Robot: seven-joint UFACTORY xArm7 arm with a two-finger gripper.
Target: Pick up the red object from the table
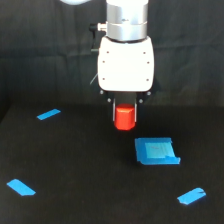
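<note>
The red object (124,117) is a small red-orange stubby prism hanging upright directly under the white gripper body (125,65). My gripper (125,113) points straight down and its dark fingers close on the sides of the red object's upper part. The fingers barely show against the black background. The red object's base looks slightly above the black table (75,165), but the gap is hard to judge. It sits near the middle of the exterior view, just up and to the left of the blue taped square.
A flat blue taped square lies on the table just below and to the right of the red object. Blue tape strips lie at the left back (48,114), left front (21,187) and right front (191,196). A dark curtain hangs behind.
</note>
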